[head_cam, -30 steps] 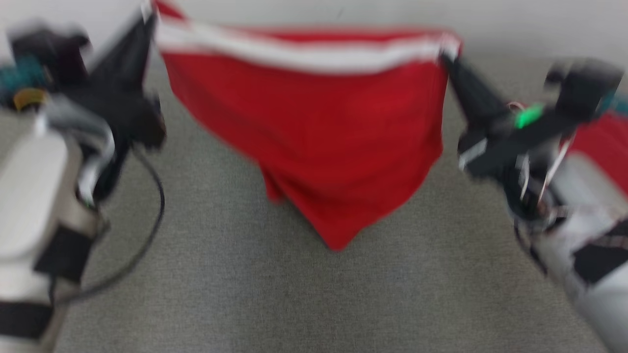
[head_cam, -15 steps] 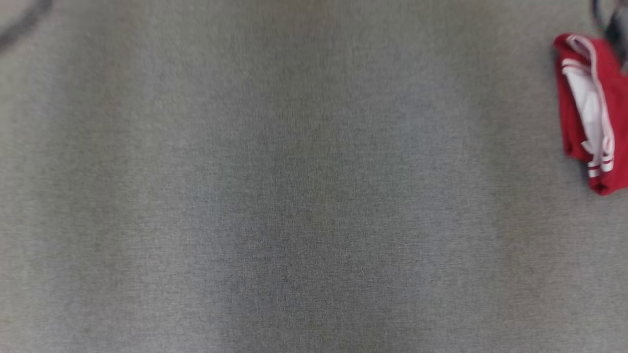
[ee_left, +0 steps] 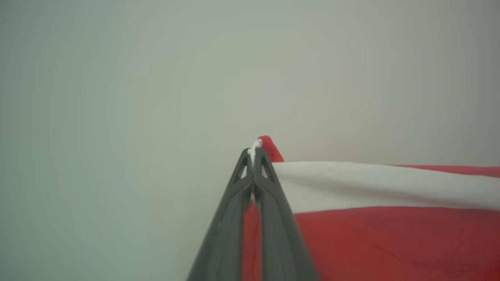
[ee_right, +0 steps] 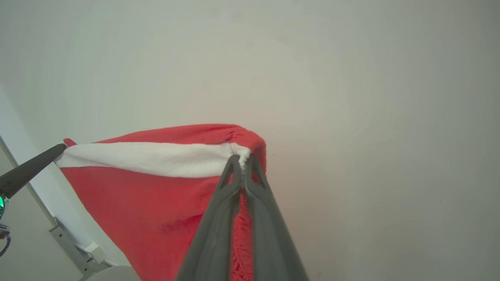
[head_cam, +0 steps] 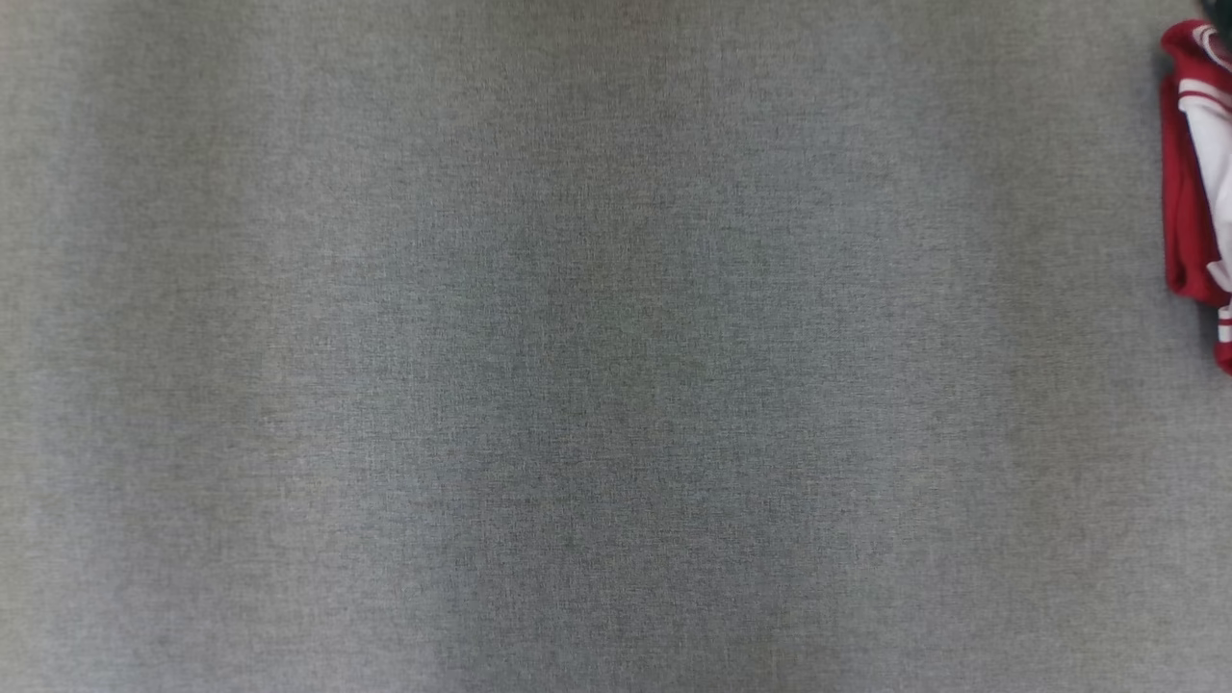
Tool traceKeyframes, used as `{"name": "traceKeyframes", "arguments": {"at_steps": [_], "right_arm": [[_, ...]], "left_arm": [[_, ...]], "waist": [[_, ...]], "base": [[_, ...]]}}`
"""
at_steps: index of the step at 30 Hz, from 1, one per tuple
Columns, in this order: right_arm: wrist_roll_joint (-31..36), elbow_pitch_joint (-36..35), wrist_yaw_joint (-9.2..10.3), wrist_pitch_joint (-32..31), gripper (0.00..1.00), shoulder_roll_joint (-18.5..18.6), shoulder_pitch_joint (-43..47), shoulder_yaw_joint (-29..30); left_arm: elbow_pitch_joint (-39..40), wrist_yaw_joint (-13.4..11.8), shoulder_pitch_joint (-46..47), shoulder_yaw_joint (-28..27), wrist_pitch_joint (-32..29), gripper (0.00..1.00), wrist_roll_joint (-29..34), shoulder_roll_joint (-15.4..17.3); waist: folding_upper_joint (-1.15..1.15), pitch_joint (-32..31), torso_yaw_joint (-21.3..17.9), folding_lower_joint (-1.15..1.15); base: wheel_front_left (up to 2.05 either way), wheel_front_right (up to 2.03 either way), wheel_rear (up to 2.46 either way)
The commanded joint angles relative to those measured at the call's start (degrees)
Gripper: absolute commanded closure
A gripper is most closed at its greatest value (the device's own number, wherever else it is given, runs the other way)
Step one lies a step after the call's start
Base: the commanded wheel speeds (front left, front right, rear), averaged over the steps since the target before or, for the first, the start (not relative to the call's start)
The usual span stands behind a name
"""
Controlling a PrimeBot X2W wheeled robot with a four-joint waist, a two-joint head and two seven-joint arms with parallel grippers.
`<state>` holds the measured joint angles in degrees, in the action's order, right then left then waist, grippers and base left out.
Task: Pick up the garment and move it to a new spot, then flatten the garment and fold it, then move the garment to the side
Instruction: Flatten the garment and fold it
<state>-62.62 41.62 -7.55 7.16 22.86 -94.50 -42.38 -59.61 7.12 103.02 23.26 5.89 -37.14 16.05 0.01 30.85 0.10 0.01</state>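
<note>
Hanging spread in the air: red garment [ee_right: 156, 203], centre and lower left of the right wrist view, lower right of the left wrist view, with a white band [ee_left: 371, 183] stretched along its top edge. Pinched at one band corner by the left gripper [ee_left: 254, 154], fingers pressed together on the cloth at frame centre. Pinched at the other corner by the right gripper [ee_right: 243, 160], likewise closed on the band. Probably the carry to a new spot: hold both corners level and well apart to avoid sagging, lower the bottom edge first, then lay the rest out away from it. Across the head view, wide grey tabletop [head_cam: 577, 385] for landing. Behind the cloth, pale wall [ee_left: 156, 78]. At the right edge of the head view, another red and white bundle [head_cam: 1189, 192]; steer away from it. Lower left of the right wrist view, a pale rail [ee_right: 78, 249], apart from the cloth.
</note>
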Motion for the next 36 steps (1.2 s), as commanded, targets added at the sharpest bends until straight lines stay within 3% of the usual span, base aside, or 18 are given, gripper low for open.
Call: {"name": "traceKeyframes", "arguments": {"at_steps": [1, 7, 14, 16, 21, 28, 36], "right_arm": [[-0.91, -0.2, 0.12, 0.7, 1.0, 0.73, 1.6, -0.67], [-3.9, -5.73, 0.12, 4.43, 1.0, 4.01, 9.23, -6.96], [-8.57, -16.1, 0.12, 7.62, 1.0, 9.77, 25.3, -11.66], [-9.93, -19.07, 0.12, 7.93, 1.0, 11.91, 30.8, -11.3], [-9.65, -26.43, 0.12, 8.05, 1.0, 15.46, 45.74, -6.98], [-4.42, -32.67, 0.12, 8.04, 1.0, 15.48, 65.95, -3.79], [0.31, -34.2, 0.12, 8.05, 1.0, 13.51, 82.98, -1.92]], "left_arm": [[-0.17, 0.26, -1.71, -0.07, 1.25, 1.0, -0.64, -0.35], [3.63, 0.32, -11.12, 0.25, 6.1, 1.0, -5.83, -0.79], [15.9, 0.29, -34.12, -2.57, 8.96, 1.0, -12.98, 1.57], [20.65, -0.26, -41.84, -4.26, 9.21, 1.0, -14.64, 1.3], [34.48, -4.72, -62.49, -6.47, 9.28, 1.0, -16.17, -0.19], [47.08, -9.57, -86.54, -7.92, 9.3, 1.0, -15.74, -2.13], [48.39, -9.72, -102.21, -11.4, 9.33, 1.0, -13.31, -4.32]], "waist": [[-0.01, -0.53, 0.03, -0.01], [-0.01, -4.62, -0.07, -0.01], [-0.01, -12.48, -0.9, -0.01], [-0.01, -14.57, -0.6, -0.01], [-0.01, -18.22, 0.19, -0.01], [-0.01, -21.28, -0.16, -0.01], [-0.01, -24.9, 0.49, -0.01]], "base": [[0.0, 0.0, 0.0], [0.0, 0.0, 0.0], [0.0, 0.0, 0.0], [0.0, 0.0, 0.0], [0.0, 0.0, 0.0], [0.0, 0.0, 0.0], [0.0, 0.0, 0.0]]}}
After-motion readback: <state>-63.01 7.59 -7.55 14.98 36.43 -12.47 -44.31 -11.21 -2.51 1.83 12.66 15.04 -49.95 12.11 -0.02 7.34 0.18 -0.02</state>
